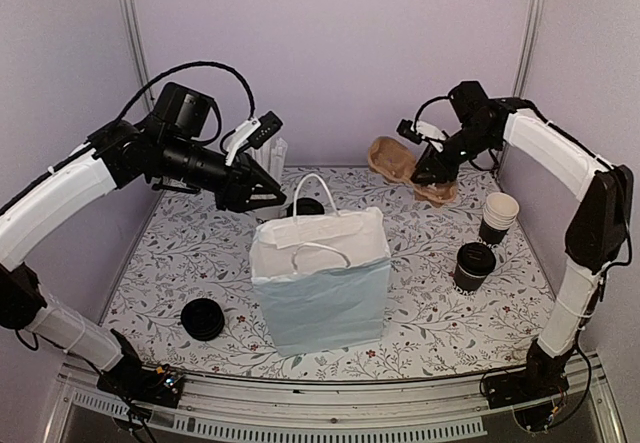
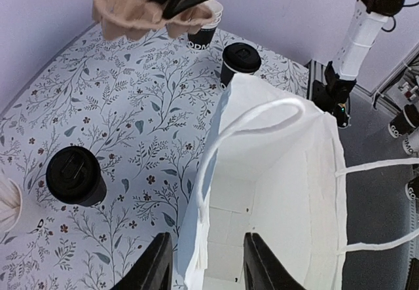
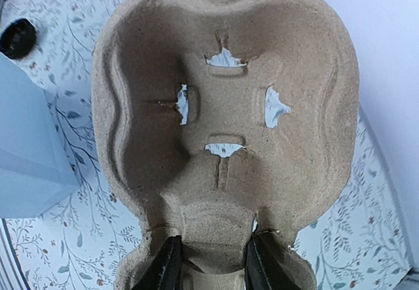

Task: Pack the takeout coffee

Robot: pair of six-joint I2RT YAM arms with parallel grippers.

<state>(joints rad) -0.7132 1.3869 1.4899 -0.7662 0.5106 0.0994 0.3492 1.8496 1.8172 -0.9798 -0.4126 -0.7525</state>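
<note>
Top external, at a glance: takeout coffee [image 1: 473, 266] upright on the tabletop [image 1: 200, 253], lid on, just right of the standing white paper bag [image 1: 320, 278] and near the stack of open cups [image 1: 498, 218]. Second lidded cup [image 1: 305, 206] behind the bag. Left end effector [image 1: 268, 198] over the bag's rim, fingers [image 2: 157, 264] apart, nothing between. Right end effector [image 3: 209, 264] clamped on the narrow middle of a pulp cup carrier [image 3: 222, 126], held above the tabletop at the back right.
</note>
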